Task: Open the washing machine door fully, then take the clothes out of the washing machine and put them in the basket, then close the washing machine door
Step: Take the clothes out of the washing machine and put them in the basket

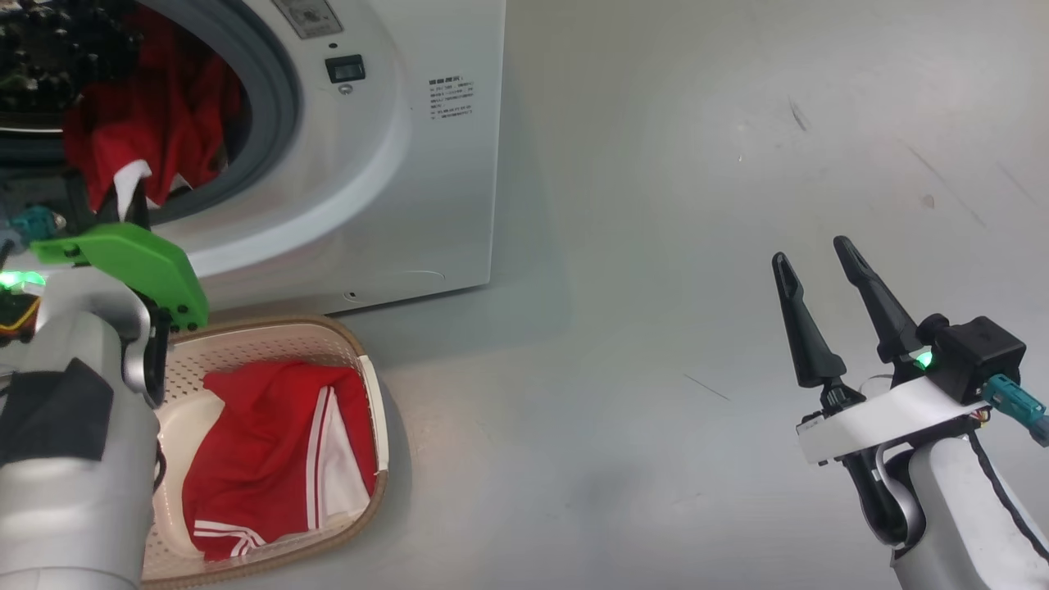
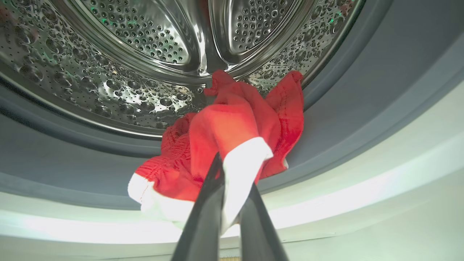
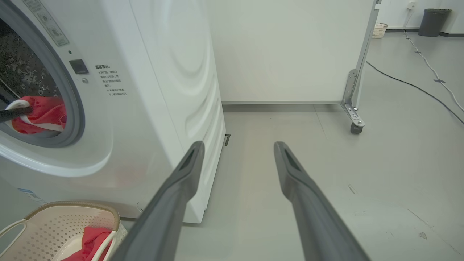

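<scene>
Grey floor [image 1: 656,246] around us — our left gripper [image 2: 226,170] pinches the clothes [image 2: 232,119] mid-frame, right gripper [image 1: 811,250] spread; we'd lift them clear, then over the basket [image 1: 373,393].

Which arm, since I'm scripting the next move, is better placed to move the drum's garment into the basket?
Left. The left fingers are shut on the red garment, near the basket; the right fingers stand open, far aside.

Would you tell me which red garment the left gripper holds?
The garment at the washing machine port, pinched at its white trim; the other garment lies in the basket.
</scene>
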Controlling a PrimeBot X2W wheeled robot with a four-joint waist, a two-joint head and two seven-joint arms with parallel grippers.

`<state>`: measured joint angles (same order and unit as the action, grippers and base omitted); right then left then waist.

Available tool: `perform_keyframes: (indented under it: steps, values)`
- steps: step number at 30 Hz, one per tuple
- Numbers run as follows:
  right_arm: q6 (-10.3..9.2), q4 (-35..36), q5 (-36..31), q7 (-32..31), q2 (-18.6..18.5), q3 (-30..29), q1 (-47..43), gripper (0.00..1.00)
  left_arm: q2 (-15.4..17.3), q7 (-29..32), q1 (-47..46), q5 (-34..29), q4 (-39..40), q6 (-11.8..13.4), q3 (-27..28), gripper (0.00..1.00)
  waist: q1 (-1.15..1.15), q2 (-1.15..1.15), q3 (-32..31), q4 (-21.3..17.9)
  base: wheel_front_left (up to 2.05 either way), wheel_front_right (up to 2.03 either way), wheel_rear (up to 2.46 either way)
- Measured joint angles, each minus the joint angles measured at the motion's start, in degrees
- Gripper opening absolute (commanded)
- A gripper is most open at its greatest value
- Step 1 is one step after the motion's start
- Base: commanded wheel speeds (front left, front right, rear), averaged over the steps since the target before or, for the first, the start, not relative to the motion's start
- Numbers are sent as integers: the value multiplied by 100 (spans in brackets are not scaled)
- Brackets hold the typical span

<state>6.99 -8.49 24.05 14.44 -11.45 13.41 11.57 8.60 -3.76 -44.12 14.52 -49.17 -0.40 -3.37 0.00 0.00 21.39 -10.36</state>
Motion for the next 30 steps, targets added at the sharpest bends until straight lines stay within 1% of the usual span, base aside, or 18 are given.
perform_keyframes:
  steps: [8, 14, 17, 23, 30]
  values:
    - [0, -131, -25, 0, 53, -4, -324, 100, -123, -345, 654, 0, -31, -181, -105, 0, 0, 0, -504, 196, 0, 0, 0]
    - [0, -171, -53, 0, 73, -3, -512, 100, -230, -617, 1087, -33, -4, -241, -237, 0, 0, 0, -874, 326, 0, 0, 0]
    - [0, -197, -57, 0, 90, -2, -612, 100, -263, -753, 1265, -52, 45, -242, -249, 0, 0, 0, -1049, 387, 0, 0, 0]
    - [0, -231, -75, 0, 122, -1, -818, 100, -367, -826, 1664, -52, 125, -242, -288, 0, 0, 0, -1369, 503, 0, 0, 0]
    - [0, -249, -110, 0, 163, 7, -984, 100, -376, -893, 2016, -52, 244, -247, -303, 0, 0, 0, -1650, 602, 0, 0, 0]
